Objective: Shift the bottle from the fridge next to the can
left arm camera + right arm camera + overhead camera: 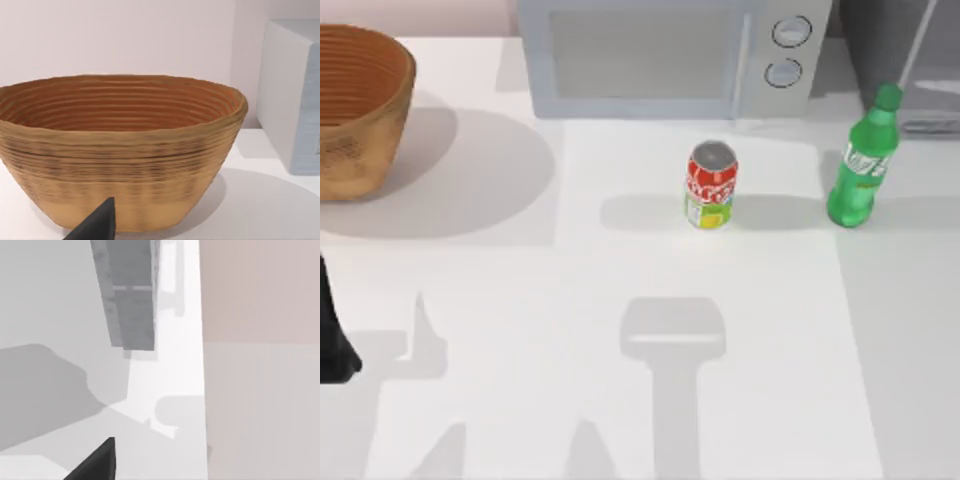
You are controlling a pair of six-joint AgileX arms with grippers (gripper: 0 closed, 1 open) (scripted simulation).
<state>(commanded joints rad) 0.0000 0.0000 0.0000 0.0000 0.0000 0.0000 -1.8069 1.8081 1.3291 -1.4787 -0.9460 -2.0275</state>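
— Bottle (861, 165) first: where do we stand to it?

— Our left arm (334, 335) sits at the left edge of the table, near side. Our left wrist view has a dark fingertip (95, 225) in front of the basket (120, 150). Our right wrist view has one dark fingertip (95, 462) too. We cannot tell if either gripper is open or closed.

— And the bottle?

— It stands upright on the table, far right, just in front of the fridge (905, 55), not inside it. The can (709, 185) stands upright to its left, with a gap between them. We think the right arm is the better one to reach it.

— What is hard to see?

— The fridge is cut off at the corner. The microwave (670, 55) is cut off at the far edge.
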